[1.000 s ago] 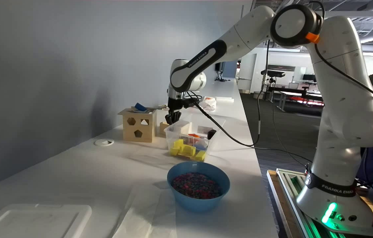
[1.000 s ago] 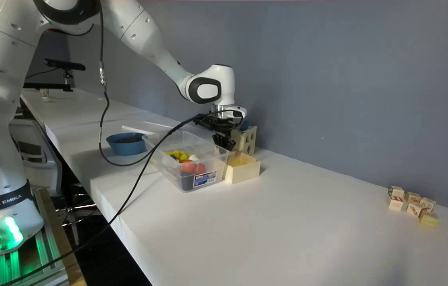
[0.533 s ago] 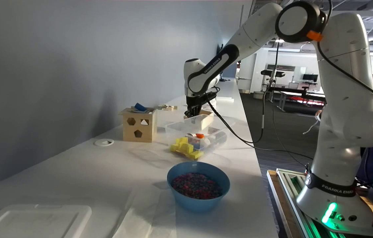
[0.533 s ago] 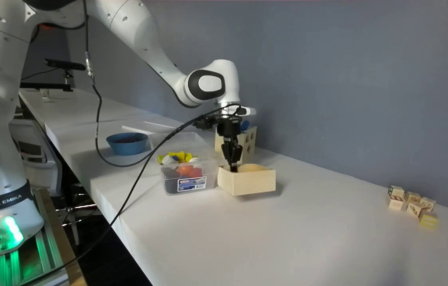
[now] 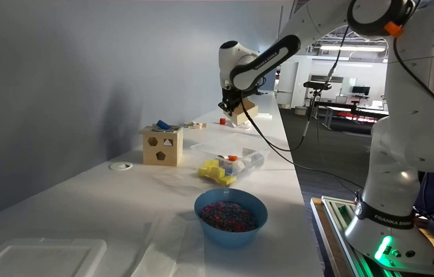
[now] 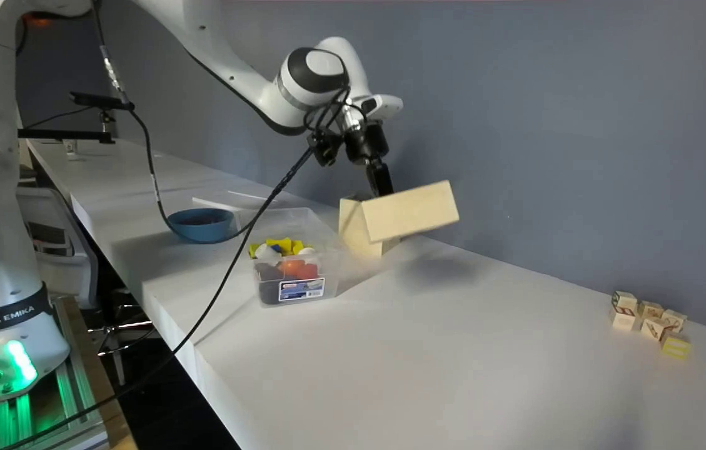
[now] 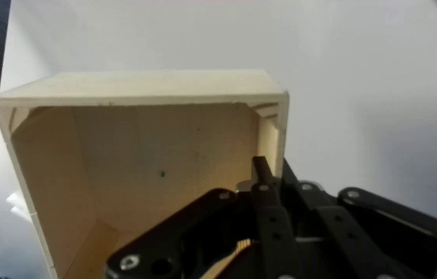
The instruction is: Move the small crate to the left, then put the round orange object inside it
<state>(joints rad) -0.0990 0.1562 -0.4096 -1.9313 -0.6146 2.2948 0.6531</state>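
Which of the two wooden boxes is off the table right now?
The small crate: it hangs tilted in the air, clamped by one wall in the gripper. The taller wooden cube, with cut-out holes, stands upright on the table.

Free table [image 6: 490,356] spreads between tub [image 6: 301,289] and blocks [image 6: 654,329]; the crate [image 6: 412,212] (tilted, in the air) hangs over part of it, and the cable [image 6: 285,181] slopes past the tub.

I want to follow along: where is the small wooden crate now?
In an exterior view, the crate hangs tilted above the table, right of the clear bin, gripped by the fingers.
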